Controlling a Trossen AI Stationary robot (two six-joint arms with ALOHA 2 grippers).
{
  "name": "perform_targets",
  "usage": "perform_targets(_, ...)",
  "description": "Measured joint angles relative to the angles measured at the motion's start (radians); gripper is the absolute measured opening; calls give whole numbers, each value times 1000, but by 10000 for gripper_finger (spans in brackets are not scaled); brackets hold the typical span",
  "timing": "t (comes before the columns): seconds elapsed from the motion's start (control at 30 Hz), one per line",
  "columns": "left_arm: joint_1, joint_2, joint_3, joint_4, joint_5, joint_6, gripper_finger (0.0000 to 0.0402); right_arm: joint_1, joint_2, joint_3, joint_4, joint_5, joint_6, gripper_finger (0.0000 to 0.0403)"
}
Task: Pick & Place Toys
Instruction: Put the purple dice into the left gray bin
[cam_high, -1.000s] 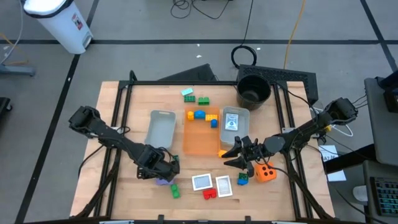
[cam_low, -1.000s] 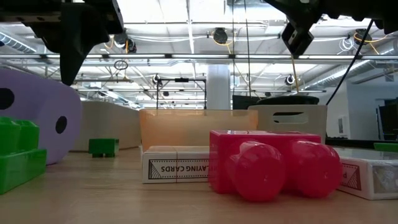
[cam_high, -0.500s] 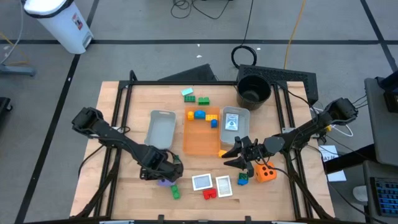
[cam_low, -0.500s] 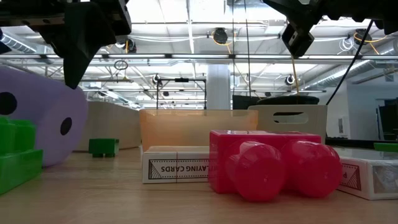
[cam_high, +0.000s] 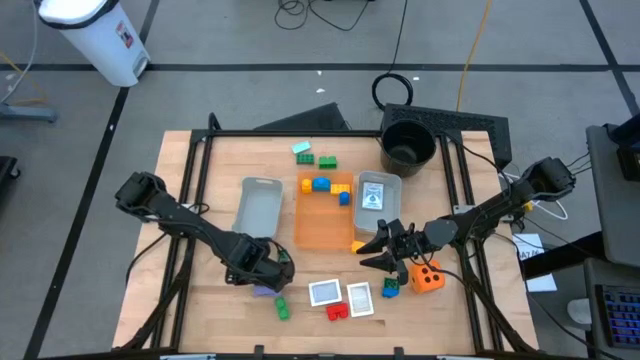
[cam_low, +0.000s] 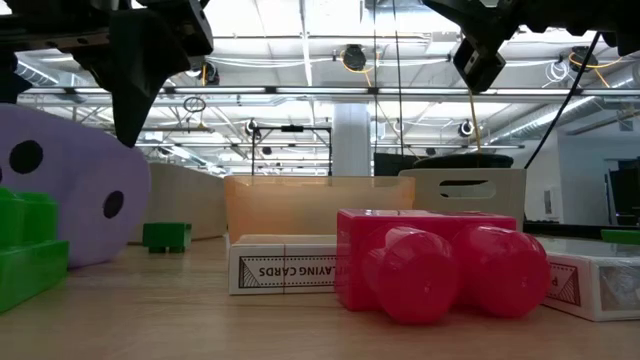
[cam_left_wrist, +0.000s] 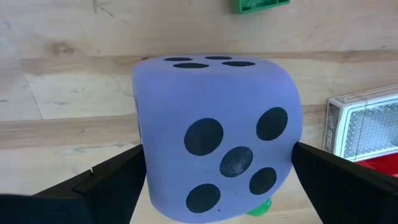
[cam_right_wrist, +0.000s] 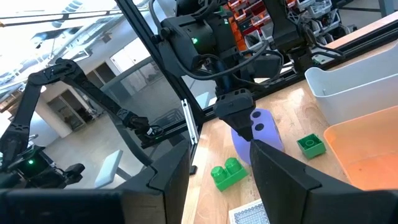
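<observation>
I see my left gripper (cam_left_wrist: 217, 180) wide open around the purple die (cam_left_wrist: 217, 134), which sits on the table (cam_high: 200, 200) beside a green brick (cam_high: 282, 306), while the right gripper (cam_high: 383, 248), half open and empty, hovers near the orange tray (cam_high: 320, 228).

Grey concrete floor (cam_high: 240, 60), crossed by dark tape lines, fills the upper frame. White cylindrical bin (cam_high: 95, 35) at upper left. Black coiled cable (cam_high: 396, 88) at upper centre; yellow cord (cam_high: 472, 50) to its right. Pale wooden tabletop (cam_high: 200, 200) at centre. Low view: ceiling of white trusses (cam_low: 330, 92) with round lamps (cam_low: 352, 57) above.
</observation>
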Motion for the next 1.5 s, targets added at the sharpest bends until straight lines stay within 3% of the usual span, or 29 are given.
perform_targets(0.53,3,6,-2,-3,-3,24,394,0,0,0,2,0,0,160)
perform_targets(0.9,35,4,-2,-6,40,99,279,0,0,0,2,0,0,160)
perform_targets(1.5,51,-20,-2,-28,51,173,184,0,0,0,1,0,0,160)
